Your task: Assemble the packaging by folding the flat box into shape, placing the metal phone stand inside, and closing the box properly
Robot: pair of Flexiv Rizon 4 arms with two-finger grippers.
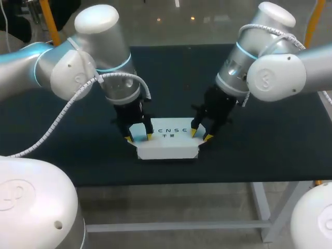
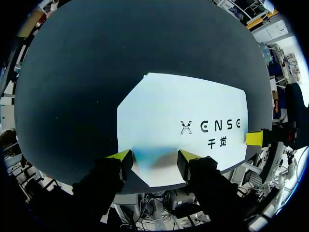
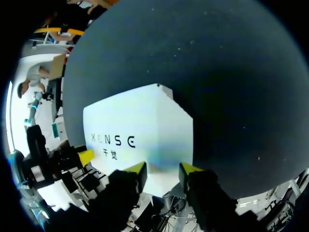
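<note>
A white box (image 1: 166, 145) with dark print on its lid lies flat near the front edge of the dark table mat (image 1: 57, 135). My left gripper (image 1: 139, 137) hangs over its left end, fingers apart, tips down at the lid. In the left wrist view the box (image 2: 193, 106) fills the middle, and a shaded strip of its end lies between my left gripper's (image 2: 153, 158) fingers. My right gripper (image 1: 201, 134) stands likewise at the right end, fingers apart. From the right wrist the box (image 3: 140, 125) runs ahead of my right gripper (image 3: 161, 169). No phone stand shows.
The table's front edge (image 1: 171, 182) runs just below the box. Bare mat stretches behind the box and to both sides. Each wrist view catches the other arm's yellow fingertip (image 2: 254, 138) (image 3: 87, 157) at the box's far end.
</note>
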